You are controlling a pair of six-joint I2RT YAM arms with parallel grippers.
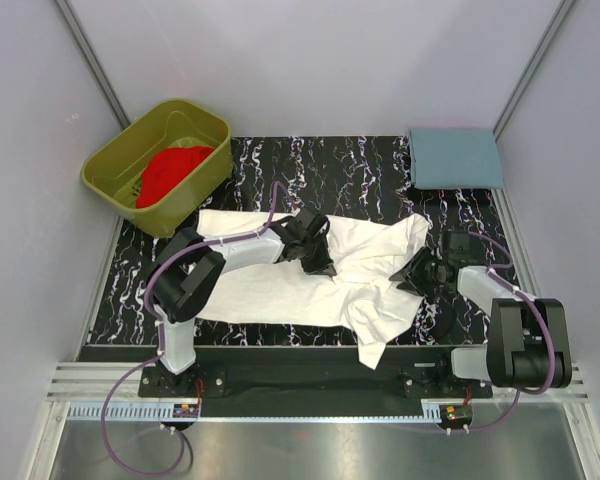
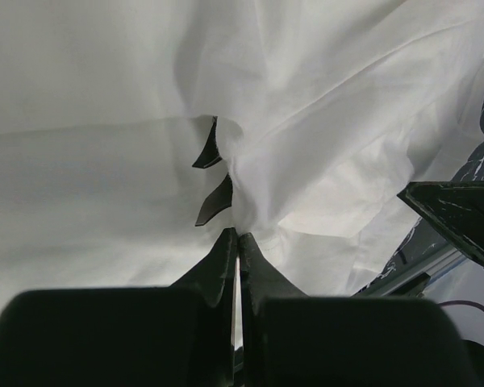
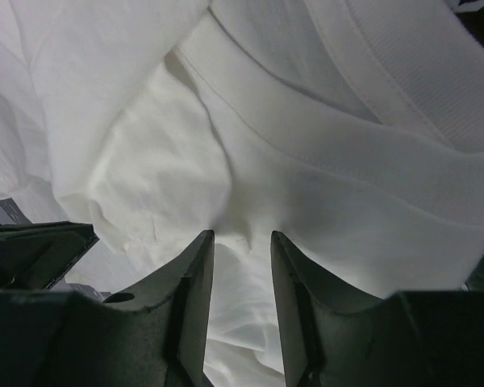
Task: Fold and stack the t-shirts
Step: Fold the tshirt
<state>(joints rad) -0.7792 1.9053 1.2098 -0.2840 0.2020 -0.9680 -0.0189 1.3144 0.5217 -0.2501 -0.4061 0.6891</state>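
A white t-shirt [image 1: 270, 285] lies crumpled across the black marbled table [image 1: 360, 170], with one end hanging over the near edge. My left gripper [image 1: 323, 265] is over its middle, shut on a puckered fold of the white cloth [image 2: 105, 81] beside the black chest mark [image 2: 214, 201]; the left gripper's tips [image 2: 238, 235] meet there. My right gripper [image 1: 408, 278] is at the shirt's right side. In the right wrist view the right gripper [image 3: 242, 235] stands open, with loose white cloth [image 3: 347, 177] bunched between and beyond the fingers. A red t-shirt [image 1: 173, 170] lies in the tub.
An olive-green tub [image 1: 115, 165] stands at the back left, partly off the table. A folded blue-grey cloth [image 1: 455, 158] lies at the back right corner. Grey walls close in both sides and the back.
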